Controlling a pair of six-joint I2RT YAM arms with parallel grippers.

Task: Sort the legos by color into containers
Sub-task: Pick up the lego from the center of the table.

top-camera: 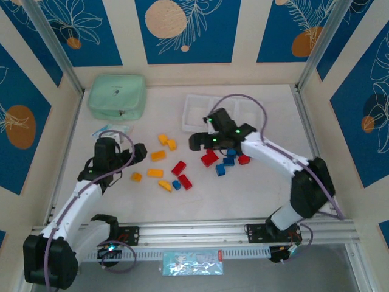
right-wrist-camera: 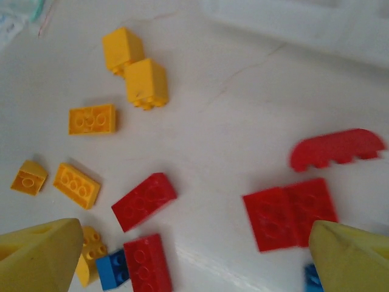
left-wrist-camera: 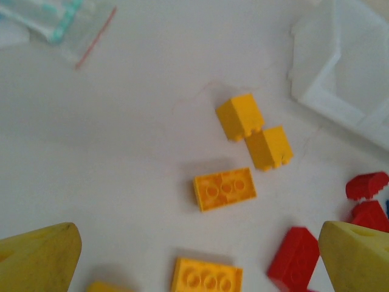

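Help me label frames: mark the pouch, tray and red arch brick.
pouch [top-camera: 117, 96], top view, middle of its top.
tray [top-camera: 196, 111], top view, bare left compartment floor.
red arch brick [right-wrist-camera: 337, 149], right wrist view, its middle.

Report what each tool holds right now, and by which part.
Nothing is held. The left tool and right tool stand open and empty above loose legos on the table.

Yellow-orange, red and blue legos [top-camera: 178, 168], white tray [top-camera: 194, 113], mint-green pouch [top-camera: 117, 96], blue leaf-patterned walls [top-camera: 200, 33].

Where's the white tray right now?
In the top view, the white tray lies at the far side of the table, right of the mint-green pouch, beyond the red legos.
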